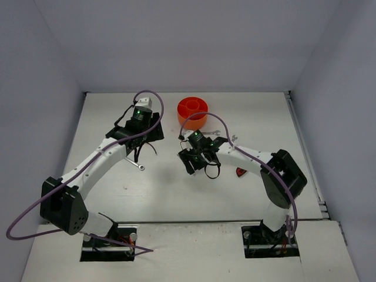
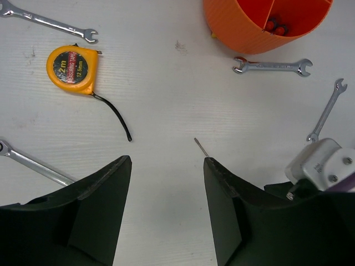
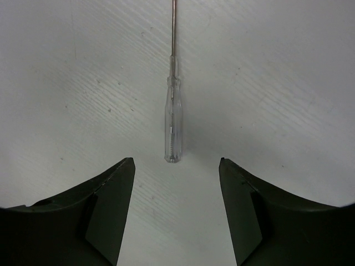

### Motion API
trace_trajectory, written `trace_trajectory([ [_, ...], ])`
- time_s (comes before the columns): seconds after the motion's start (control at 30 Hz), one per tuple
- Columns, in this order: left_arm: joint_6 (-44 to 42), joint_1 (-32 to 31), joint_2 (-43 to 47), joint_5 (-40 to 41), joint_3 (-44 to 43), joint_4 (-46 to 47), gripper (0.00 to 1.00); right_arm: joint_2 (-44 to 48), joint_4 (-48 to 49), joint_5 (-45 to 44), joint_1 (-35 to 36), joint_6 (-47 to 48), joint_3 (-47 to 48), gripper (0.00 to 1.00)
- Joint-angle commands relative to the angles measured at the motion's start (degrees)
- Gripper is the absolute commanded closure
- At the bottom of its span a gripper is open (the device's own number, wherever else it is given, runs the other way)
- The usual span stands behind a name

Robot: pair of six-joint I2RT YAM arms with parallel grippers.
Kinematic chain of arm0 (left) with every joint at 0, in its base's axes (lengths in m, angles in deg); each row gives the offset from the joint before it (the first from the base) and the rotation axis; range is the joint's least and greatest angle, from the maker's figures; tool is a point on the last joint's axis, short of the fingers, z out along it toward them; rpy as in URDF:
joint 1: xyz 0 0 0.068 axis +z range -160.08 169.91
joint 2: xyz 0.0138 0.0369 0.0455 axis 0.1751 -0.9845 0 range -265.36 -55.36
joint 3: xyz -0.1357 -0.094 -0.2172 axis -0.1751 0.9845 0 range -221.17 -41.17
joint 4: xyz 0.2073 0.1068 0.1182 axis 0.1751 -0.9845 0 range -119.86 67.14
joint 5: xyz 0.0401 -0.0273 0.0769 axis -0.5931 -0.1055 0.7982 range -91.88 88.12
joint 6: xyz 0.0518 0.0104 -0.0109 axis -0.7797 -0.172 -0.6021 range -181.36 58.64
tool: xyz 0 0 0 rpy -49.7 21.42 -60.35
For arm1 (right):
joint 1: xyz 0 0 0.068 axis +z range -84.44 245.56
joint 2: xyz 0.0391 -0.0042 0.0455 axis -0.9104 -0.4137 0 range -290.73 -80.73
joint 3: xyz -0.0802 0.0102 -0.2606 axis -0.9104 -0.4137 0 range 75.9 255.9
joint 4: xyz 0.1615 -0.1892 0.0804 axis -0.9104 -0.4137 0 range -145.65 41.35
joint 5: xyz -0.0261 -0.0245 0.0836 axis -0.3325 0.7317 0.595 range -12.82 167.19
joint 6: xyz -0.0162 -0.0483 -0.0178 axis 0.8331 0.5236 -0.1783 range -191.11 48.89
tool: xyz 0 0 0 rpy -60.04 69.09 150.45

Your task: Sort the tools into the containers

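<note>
The orange tub [image 1: 192, 111] [image 2: 249, 30] stands at the back of the table, and something red lies in one of its compartments. A thin screwdriver with a clear handle [image 3: 172, 122] lies on the table straight ahead of my right gripper [image 3: 176, 162] [image 1: 194, 157]. The jaws are open, and the handle's end is just beyond the fingertips. My left gripper [image 2: 166, 160] [image 1: 144, 134] is open over bare table. The yellow-black tape measure [image 2: 72, 68] lies to its upper left. Silver wrenches [image 2: 50, 22] [image 2: 272, 66] [image 2: 326, 111] [image 2: 33, 163] lie around it. The red-black utility knife [image 1: 241, 172] partly shows beside the right arm.
A thin metal tip [image 2: 201, 148] pokes out by the left gripper's right finger. The right arm's white wrist [image 2: 319, 163] is close on the left gripper's right side. One wrench [image 1: 139, 167] lies under the left arm. Grey walls enclose the table.
</note>
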Motion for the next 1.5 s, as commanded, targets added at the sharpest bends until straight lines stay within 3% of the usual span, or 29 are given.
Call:
trace_trajectory([
  [0.0, -3.8, 1.6, 3.0, -4.3, -0.3, 1.3, 0.48, -2.7, 1.0, 1.6, 0.9, 0.9, 3.3, 0.43],
  [0.37, -10.6, 2.3, 2.6, -9.6, -0.8, 1.8, 0.48, -7.9, 1.5, -2.0, 1.7, 0.9, 3.8, 0.53],
  [0.53, -13.9, 2.4, 2.5, -10.3, -1.3, 1.8, 0.48, -9.2, 2.0, -2.6, 1.8, 1.1, 3.4, 0.68],
  [0.73, -17.3, 2.4, 2.4, -11.7, -2.0, 1.8, 0.48, -7.7, 2.0, -4.0, 1.7, 1.3, 2.1, 0.98],
  [0.83, -17.3, 2.8, 2.2, -12.2, -2.6, 1.8, 0.48, -5.2, 2.0, -5.0, 1.6, 1.6, 1.7, 1.0],
  [1.1, -4.8, 2.9, 2.2, -17.3, -4.3, 5.4, 0.48, 8.4, 2.0, -7.1, 0.8, 2.5, 2.6, 1.0],
  [1.3, 10.8, 2.3, 1.4, -23.1, -3.6, 14.2, 0.48, 15.4, 2.0, -7.1, 0.6, 2.9, 4.5, 1.0],
  [1.47, 16.3, -0.8, 0.0, -23.7, -5.1, 20.3, 0.48, 17.8, 2.0, -9.1, 0.0, 2.0, 5.8, 1.0],
])
